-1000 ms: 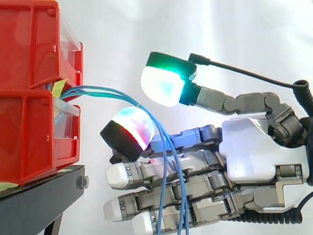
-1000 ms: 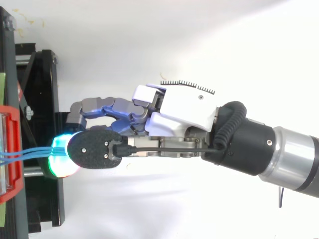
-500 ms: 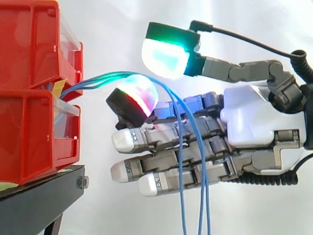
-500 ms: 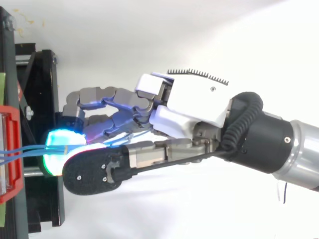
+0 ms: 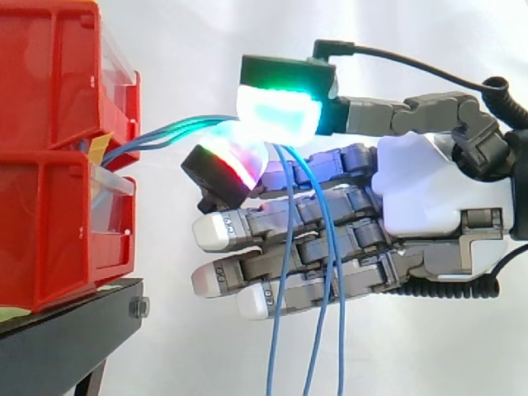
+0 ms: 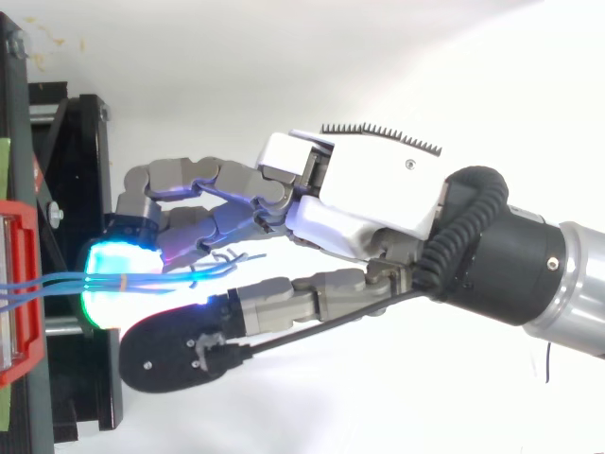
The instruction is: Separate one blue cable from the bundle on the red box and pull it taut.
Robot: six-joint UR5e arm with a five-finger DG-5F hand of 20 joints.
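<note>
Hand: reaching in from the right at the height of the seam between the bins, palm side to the side camera; open, fingers bent, tips hooked in toward the thumb's side, curled round nothing.
Thumb pad: nearest part, glowing green and cyan, held high over the other fingers; in the top view sitting just to the near side of the cables, not pressed down on them.
Blue cables: coming out between the upper and lower bin, bunched close together, rising gently to the right across the gap to the hand; fairly straight on that stretch.
Cable ends: draped over the lit fingertip, then hanging loose as three strands down across the front of the bent fingers and out past the bottom of the side view.
Pale band: small, round the cables where they cross the glowing pad.
Lit fingertip: red and white glow, just under the thumb pad, carrying the cables on top; cyan from above.
Yellow-green tag: at the cables' exit, touching the bin front.
Red bins: two, stacked, on the black stand, fronts close to the stand's right edge.
White curtain: farthest, behind everything.
</note>
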